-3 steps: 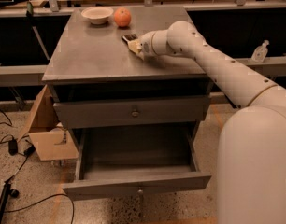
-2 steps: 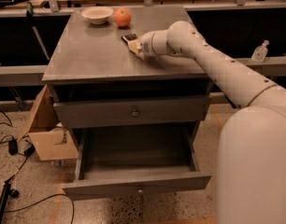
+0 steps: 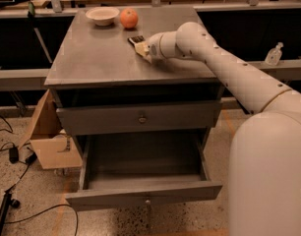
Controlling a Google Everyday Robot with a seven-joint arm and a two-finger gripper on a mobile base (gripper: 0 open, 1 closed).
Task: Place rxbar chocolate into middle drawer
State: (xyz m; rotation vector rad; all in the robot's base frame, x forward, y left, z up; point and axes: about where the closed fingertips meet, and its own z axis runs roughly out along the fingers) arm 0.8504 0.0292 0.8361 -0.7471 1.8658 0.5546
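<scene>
The rxbar chocolate [image 3: 135,40], a small black bar, is held in my gripper close over the grey cabinet top [image 3: 96,58] just below the orange. My gripper [image 3: 142,48] holds the bar's near end, its pale fingers pointing left and down at the cabinet top. My white arm reaches in from the right. The middle drawer [image 3: 145,173] stands pulled wide open below, and its inside is empty. Its small round knob [image 3: 147,200] shows on the front.
An orange [image 3: 129,18] and a white bowl [image 3: 102,15] sit at the back of the cabinet top. The upper knobbed drawer [image 3: 140,118] is closed. A cardboard box [image 3: 49,136] and cables lie on the floor at left. A bottle [image 3: 274,54] stands at right.
</scene>
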